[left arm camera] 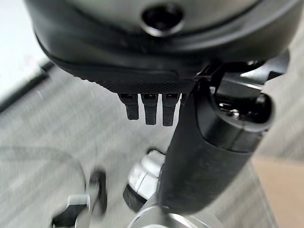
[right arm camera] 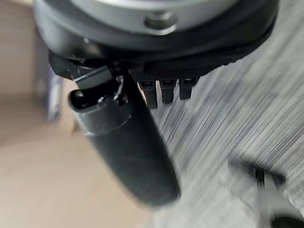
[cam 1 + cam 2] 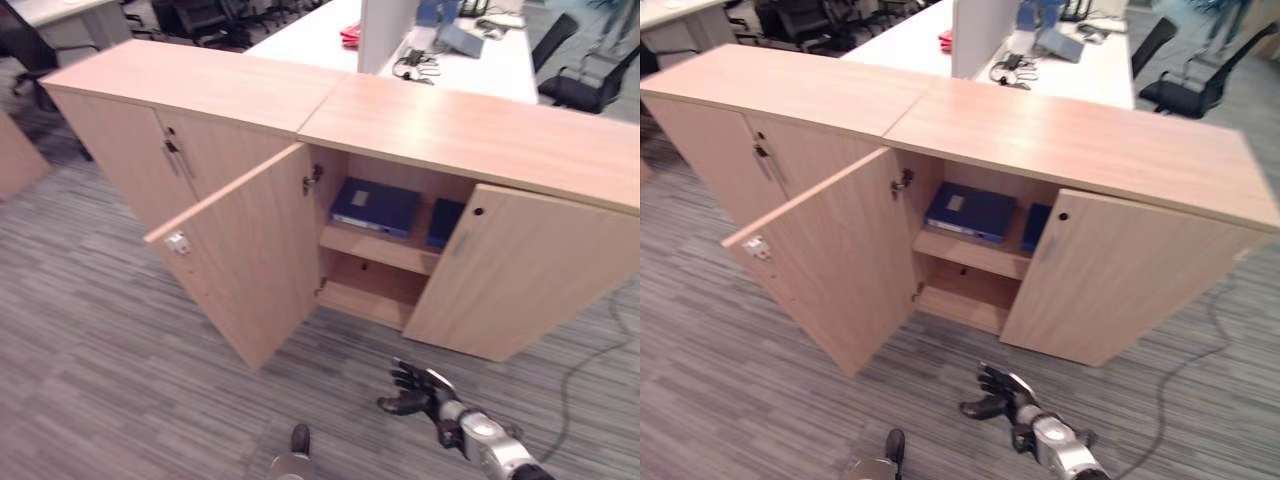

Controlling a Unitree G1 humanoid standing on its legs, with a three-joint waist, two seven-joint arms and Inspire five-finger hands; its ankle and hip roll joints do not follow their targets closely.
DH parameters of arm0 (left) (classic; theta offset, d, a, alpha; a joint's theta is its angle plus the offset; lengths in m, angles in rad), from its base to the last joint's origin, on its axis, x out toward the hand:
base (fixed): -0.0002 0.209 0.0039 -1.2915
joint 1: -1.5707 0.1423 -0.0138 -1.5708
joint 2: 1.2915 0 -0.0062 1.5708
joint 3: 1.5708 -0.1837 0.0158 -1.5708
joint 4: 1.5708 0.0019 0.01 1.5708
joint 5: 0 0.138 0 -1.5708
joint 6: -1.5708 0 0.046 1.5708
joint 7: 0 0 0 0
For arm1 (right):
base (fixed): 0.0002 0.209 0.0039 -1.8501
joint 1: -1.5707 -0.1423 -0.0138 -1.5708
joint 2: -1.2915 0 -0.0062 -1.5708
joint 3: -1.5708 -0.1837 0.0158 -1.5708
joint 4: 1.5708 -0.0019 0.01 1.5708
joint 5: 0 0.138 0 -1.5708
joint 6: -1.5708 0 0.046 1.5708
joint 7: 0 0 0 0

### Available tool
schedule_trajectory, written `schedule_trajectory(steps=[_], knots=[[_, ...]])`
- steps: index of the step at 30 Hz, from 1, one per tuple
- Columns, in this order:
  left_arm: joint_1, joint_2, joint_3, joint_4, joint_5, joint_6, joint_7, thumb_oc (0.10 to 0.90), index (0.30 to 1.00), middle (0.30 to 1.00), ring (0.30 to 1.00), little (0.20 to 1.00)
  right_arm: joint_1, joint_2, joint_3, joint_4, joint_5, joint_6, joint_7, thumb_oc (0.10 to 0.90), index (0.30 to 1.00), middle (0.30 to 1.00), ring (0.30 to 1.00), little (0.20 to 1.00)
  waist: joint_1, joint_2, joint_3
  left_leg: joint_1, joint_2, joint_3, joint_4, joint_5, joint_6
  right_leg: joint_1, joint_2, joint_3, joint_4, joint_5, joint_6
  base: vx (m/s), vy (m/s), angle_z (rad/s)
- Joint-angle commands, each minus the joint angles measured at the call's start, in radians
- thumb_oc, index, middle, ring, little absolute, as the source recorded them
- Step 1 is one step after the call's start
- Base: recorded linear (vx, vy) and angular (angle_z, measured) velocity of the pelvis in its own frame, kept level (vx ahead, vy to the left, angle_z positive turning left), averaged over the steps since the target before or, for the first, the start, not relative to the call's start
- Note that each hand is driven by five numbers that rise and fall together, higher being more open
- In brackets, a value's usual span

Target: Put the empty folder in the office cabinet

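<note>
A blue folder (image 3: pixel 375 206) lies flat on the upper shelf of the wooden office cabinet (image 3: pixel 480 130), with a second blue folder (image 3: pixel 444 222) lying to its right, partly behind the right door. One cabinet door stands open: the left door (image 3: pixel 250 250) swings wide towards me and the right door (image 3: pixel 520 270) is closed. My right hand (image 3: pixel 415 388) hangs low over the carpet in front of the opening, fingers relaxed and empty; its thumb (image 2: pixel 128 147) sticks out free. My left hand (image 3: pixel 298 440) is at the bottom edge, fingers (image 1: pixel 149 109) straight and holding nothing.
The lower shelf (image 3: pixel 365 300) holds nothing that I can see. A closed cabinet with metal handles (image 3: pixel 175 155) adjoins on the left. Behind stand a white desk (image 3: pixel 320 35) and office chairs (image 3: pixel 585 85). Striped grey carpet (image 3: pixel 100 340) spreads in front.
</note>
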State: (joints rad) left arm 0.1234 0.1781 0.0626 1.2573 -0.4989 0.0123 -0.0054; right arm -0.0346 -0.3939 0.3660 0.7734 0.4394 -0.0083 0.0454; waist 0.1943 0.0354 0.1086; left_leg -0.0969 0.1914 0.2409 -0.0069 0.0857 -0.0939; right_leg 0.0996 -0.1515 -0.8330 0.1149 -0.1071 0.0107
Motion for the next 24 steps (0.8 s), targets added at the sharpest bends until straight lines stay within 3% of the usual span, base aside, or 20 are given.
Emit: schedule_trajectory(steps=[1,3,7,10,14,24], knots=[[-0.047,0.023,-0.006,-0.059,0.004,-0.063,0.017,0.8,0.9,0.9,0.9,0.9,-0.028,0.016,-0.051,-0.011,-0.047,-0.037,-0.033,0.8,0.9,0.9,0.9,0.9,-0.013,-0.019,-0.011,0.046,0.024,-0.071,-0.065,0.015,-0.061,0.038,0.019,0.156,-0.155,0.027,0.064,0.06,0.178,0.26],[-0.037,0.04,0.029,-0.028,-0.007,-0.061,0.016,0.8,0.9,0.9,0.9,0.9,0.009,0.062,-0.152,0.131,-0.023,-0.037,-0.066,0.8,0.9,0.9,0.9,0.9,-0.01,-0.012,-0.03,0.053,0.0,-0.081,-0.075,-0.001,-0.053,0.046,0.004,0.144,-0.16,0.039,0.073,0.06,0.179,0.57],[-0.043,0.085,0.116,0.008,-0.05,-0.07,0.039,0.8,0.9,0.9,0.9,0.9,0.036,0.101,-0.25,0.282,-0.008,-0.028,-0.103,0.8,0.9,0.9,0.9,0.9,0.0,-0.012,-0.049,0.051,-0.038,-0.1,-0.08,-0.025,-0.032,0.045,-0.024,0.13,-0.159,0.06,0.094,0.05,0.185,0.22],[-0.039,0.092,0.127,-0.012,-0.069,-0.075,0.046,0.8,0.9,0.9,0.9,0.9,0.038,0.114,-0.3,0.339,0.031,-0.027,-0.113,0.8,0.9,0.9,0.9,0.9,0.006,-0.007,-0.053,0.045,-0.057,-0.112,-0.08,-0.034,-0.02,0.043,-0.039,0.123,-0.156,0.068,0.103,0.03,0.124,0.13],[-0.04,0.135,0.148,-0.172,-0.113,-0.108,0.077,0.8,0.9,0.9,0.9,0.9,0.045,0.121,-0.414,0.459,0.105,-0.026,-0.138,0.8,0.9,0.9,0.9,0.9,0.014,0.01,-0.059,0.032,-0.098,-0.131,-0.08,-0.05,0.0,0.046,-0.07,0.105,-0.156,0.093,0.128,0.04,0.159,0.16],[-0.155,0.244,0.269,-0.314,-0.271,-0.147,0.167,0.8,0.9,0.9,0.9,0.9,0.086,0.127,-0.45,0.512,0.088,0.016,-0.137,0.8,0.9,0.9,0.9,0.9,-0.003,-0.006,-0.072,0.03,-0.138,-0.138,-0.08,-0.076,0.018,0.042,-0.099,0.115,-0.164,0.129,0.163,0.04,0.062,0.07]])
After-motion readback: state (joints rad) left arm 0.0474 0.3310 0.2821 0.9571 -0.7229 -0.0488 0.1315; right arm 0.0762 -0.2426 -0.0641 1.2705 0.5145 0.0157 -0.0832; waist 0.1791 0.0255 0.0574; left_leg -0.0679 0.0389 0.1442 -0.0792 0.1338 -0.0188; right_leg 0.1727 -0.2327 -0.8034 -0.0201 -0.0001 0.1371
